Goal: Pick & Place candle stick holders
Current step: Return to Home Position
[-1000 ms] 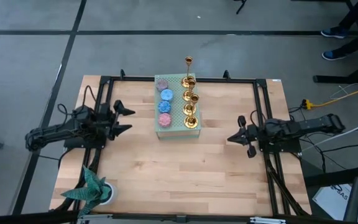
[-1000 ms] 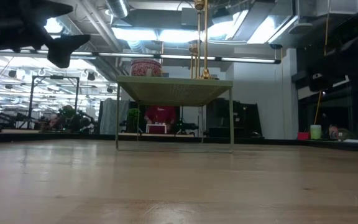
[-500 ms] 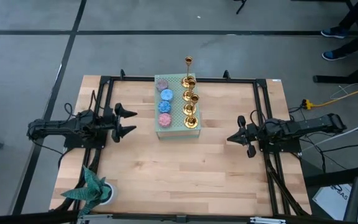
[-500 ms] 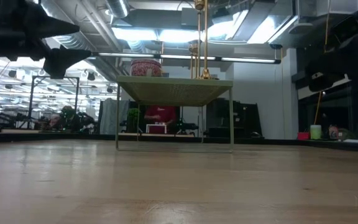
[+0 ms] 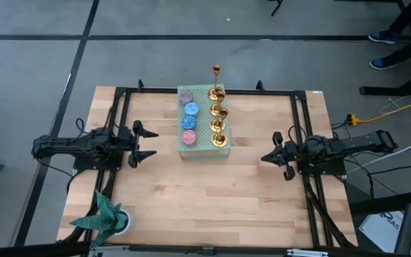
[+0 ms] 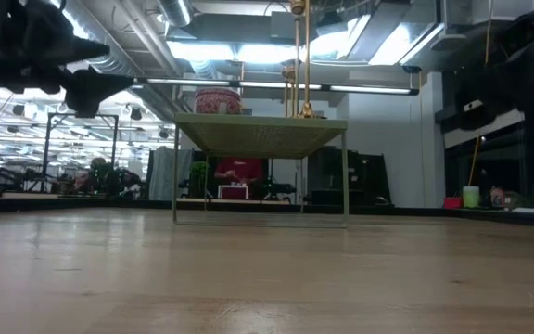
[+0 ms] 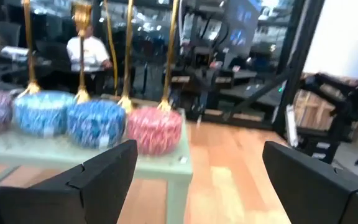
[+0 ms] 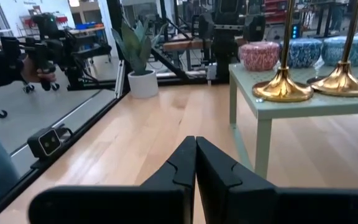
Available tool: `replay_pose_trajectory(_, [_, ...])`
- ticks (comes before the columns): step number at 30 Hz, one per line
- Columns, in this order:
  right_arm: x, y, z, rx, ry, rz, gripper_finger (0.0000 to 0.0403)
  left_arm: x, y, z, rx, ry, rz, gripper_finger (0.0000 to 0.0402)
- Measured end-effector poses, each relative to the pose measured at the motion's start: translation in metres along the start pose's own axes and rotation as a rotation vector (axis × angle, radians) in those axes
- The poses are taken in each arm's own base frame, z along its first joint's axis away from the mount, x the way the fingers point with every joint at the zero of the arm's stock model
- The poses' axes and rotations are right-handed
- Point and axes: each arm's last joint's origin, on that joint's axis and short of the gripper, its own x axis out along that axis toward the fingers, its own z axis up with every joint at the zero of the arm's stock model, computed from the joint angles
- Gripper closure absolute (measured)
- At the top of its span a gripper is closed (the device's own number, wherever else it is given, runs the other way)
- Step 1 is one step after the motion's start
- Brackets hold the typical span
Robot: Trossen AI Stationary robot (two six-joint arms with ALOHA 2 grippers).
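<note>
From where I stand, the gold candle stick holders point(image 5: 218, 118) line the pale green shelf point(image 5: 203, 153) along its edge nearest the right gripper point(image 5: 265, 158), with the round candles point(image 5: 188, 120) along the other edge. That gripper waits well apart from the shelf, fingers pressed together, empty. The left gripper point(image 5: 154, 143) hangs near the shelf's opposite side, fingers spread wide, holding nothing. Bare table point(image 5: 212, 207) lies open before the shelf.
</note>
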Motion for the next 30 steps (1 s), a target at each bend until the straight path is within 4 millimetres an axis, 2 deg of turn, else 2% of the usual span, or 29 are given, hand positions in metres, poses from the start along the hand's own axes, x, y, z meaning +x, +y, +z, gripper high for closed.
replay_pose_trajectory(9, [-0.0001, -0.0005, -0.0038, 0.0, 0.039, -0.005, 0.0389, 0.0, 0.0021, -0.0048, -0.099, 0.042, 0.056, 0.0056])
replay_pose_trajectory(30, [-0.0001, -0.0004, -0.0036, 0.0, 0.037, -0.005, 0.0389, 0.0, 0.0021, -0.0049, -0.103, 0.043, 0.055, 0.0056])
